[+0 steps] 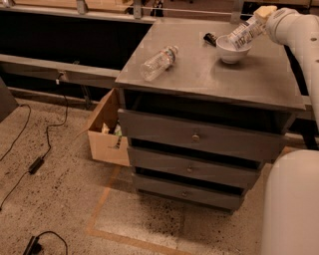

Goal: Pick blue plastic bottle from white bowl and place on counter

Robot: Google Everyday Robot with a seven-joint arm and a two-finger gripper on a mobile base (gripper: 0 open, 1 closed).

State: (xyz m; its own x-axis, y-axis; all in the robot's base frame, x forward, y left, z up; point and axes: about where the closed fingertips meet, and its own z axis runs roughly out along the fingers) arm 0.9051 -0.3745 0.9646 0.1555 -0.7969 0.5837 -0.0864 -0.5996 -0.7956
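The robot's tool point(265, 12) sits at the far right corner of the grey table point(209, 74), right at the upper end of the blue plastic bottle point(244, 32). The bottle lies tilted, its lower end down inside the white bowl point(233, 52) and its labelled body rising up and to the right above the rim. It is longer than the bowl is wide, so it cannot lie flat inside, and the raised end gives the arm point(299, 30) something to take hold of without touching the bowl. Whether the tool has already closed on the bottle cannot be told from this view, as bottle end and tool run together at the top edge.

The arm comes in from the right, which appears to be why the tool meets the bottle at the end that points that way. The bottle is not yet on the table, so the placing is still to be done. A second, unlabelled clear bottle point(158, 62) lies on its side well apart, near the left front of the table, and a small dark object point(210, 38) rests just beside the bowl on its left. Open grey surface lies in front of the bowl, a likely spot to set the bottle down. Below are three knobbed drawers point(194, 135), and a cardboard box point(104, 139) stands on the floor to the left
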